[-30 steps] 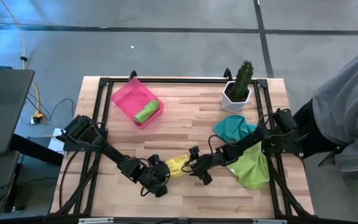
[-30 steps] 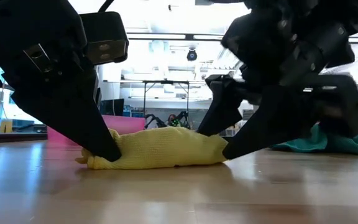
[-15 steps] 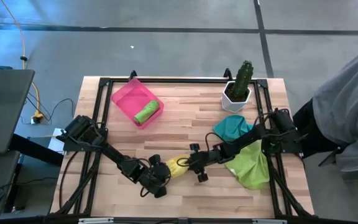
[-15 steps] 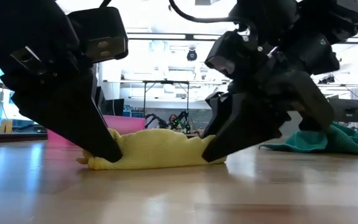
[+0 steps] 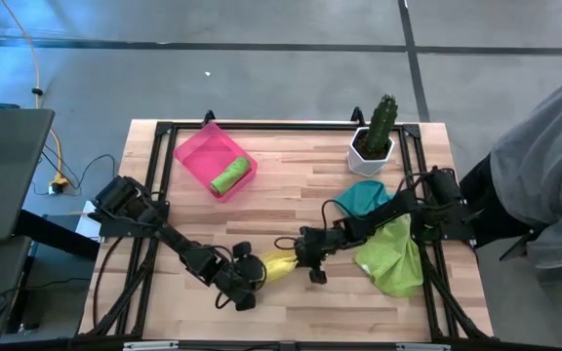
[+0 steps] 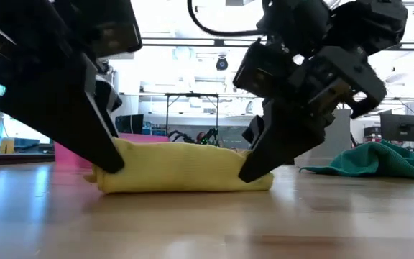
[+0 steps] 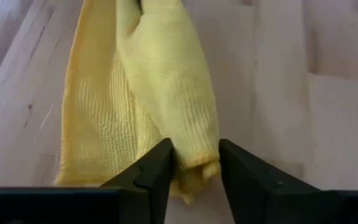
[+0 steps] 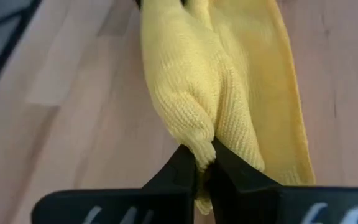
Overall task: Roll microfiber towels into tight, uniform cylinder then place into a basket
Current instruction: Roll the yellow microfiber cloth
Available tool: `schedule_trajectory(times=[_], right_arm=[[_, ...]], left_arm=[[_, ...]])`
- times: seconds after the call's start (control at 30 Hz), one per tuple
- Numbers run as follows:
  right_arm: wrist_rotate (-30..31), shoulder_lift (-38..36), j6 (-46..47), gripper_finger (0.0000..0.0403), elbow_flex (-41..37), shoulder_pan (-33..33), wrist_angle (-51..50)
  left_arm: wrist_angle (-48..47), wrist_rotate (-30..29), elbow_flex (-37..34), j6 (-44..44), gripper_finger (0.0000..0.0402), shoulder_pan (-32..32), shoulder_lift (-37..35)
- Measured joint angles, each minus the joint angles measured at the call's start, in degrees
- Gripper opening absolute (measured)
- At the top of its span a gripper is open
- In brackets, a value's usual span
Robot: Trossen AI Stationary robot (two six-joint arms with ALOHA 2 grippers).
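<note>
A rolled yellow towel (image 5: 279, 263) lies along the table near its front edge, seen side-on in the low view (image 6: 182, 167). My left gripper (image 5: 255, 272) stands open at the roll's left end (image 7: 194, 149). My right gripper (image 5: 301, 258) is shut on the roll's right end (image 8: 204, 152). The pink basket (image 5: 195, 154) sits at the far left with one rolled lime green towel (image 5: 230, 177) lying in it. A teal towel (image 5: 364, 200) and a lime green towel (image 5: 393, 255) lie crumpled at the right. My left gripper's two fingers (image 7: 157, 171) flank the roll's left end (image 7: 194, 134) and lie against its sides, slanting down from the table's left. The cloth fills the gap at full width. The roll rests on the table. My right gripper pinches a bunched fold at the roll's right end (image 8: 199, 134) between its two fingers, slanting down from the table's right. How many layers it has I cannot tell. The roll lies on the table (image 6: 261, 180).
A white pot with a cactus (image 5: 371, 146) stands at the far right, behind the teal towel. A person in grey (image 5: 554, 166) is beside the table's right edge. Bare wood (image 5: 291, 185) lies between the basket and the roll.
My right gripper has gone down onto the roll's right end, rolled its wrist and shut on the cloth. My left gripper has risen a little and rolled. The yellow roll is now pinched narrower at its right end.
</note>
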Motion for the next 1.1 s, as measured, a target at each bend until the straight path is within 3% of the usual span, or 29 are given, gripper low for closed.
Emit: schedule_trajectory(times=[0.23, 0.47, 0.6, 0.87, 1.1], right_arm=[[-8.6, 0.1, 9.3, 0.0005, -0.1, -3.6, -0.2], [-14.9, 0.1, 17.4, 0.0006, -0.2, -6.6, -1.2], [-15.5, 0.0, 19.7, 0.0006, -0.2, -7.3, -1.5], [-16.3, 0.0, 21.4, 0.0006, -0.1, -7.6, -1.8], [-16.5, -0.1, 21.6, 0.0007, -0.1, -7.6, -2.1]], left_arm=[[0.0, -1.9, 0.1, 7.1, 0.0157, -1.0, -3.3], [0.7, -12.4, 0.2, 17.9, 0.0153, -2.3, -5.2], [3.9, -18.9, 0.2, 26.6, 0.015, -3.2, -5.3], [8.7, -9.0, 0.3, 24.3, 0.0152, -0.4, -1.7], [7.1, -7.1, 0.2, 23.0, 0.0153, 1.2, 1.5]])
